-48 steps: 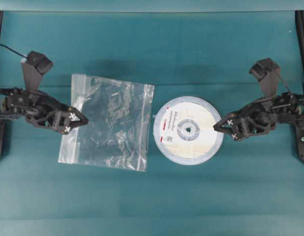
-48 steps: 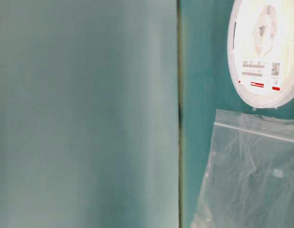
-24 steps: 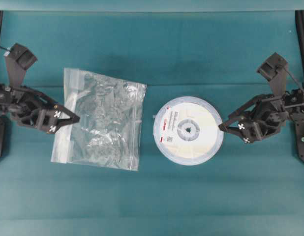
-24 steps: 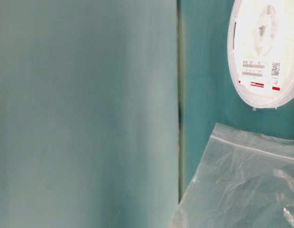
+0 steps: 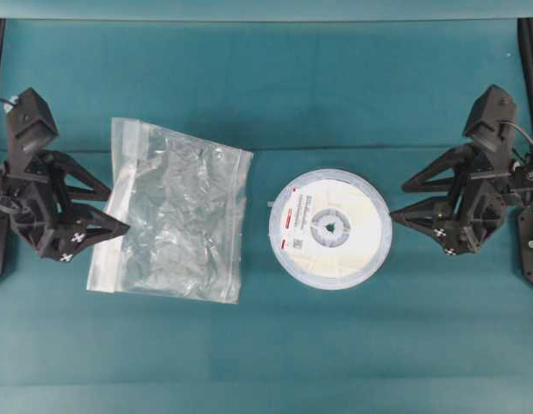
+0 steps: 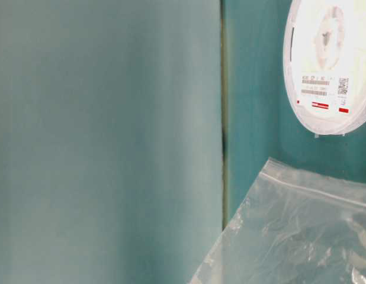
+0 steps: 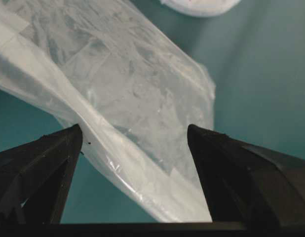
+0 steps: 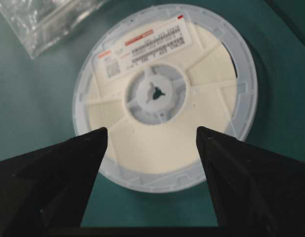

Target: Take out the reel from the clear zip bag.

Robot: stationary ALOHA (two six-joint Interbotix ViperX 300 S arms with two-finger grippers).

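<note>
Teal cloth covers the bench [image 5: 275, 86], and we look down on it from above. At the centre-right lies the reel [image 5: 330, 228], a flat cream disc with a translucent rim, a grey hub ring and a white label with red marks on its left side. It sits bare on the cloth, outside the clear zip bag [image 5: 172, 222], which is crumpled and partly lifted off the cloth just to its left with a gap between them (the two do not touch). We see the left gripper [image 5: 101, 212] at the bag's left edge, its jaws spread wide; the wrist view shows the plastic between them, unpinched. We see the right gripper [image 5: 403, 200] just right of the reel, its jaws likewise spread and holding nothing.
</note>
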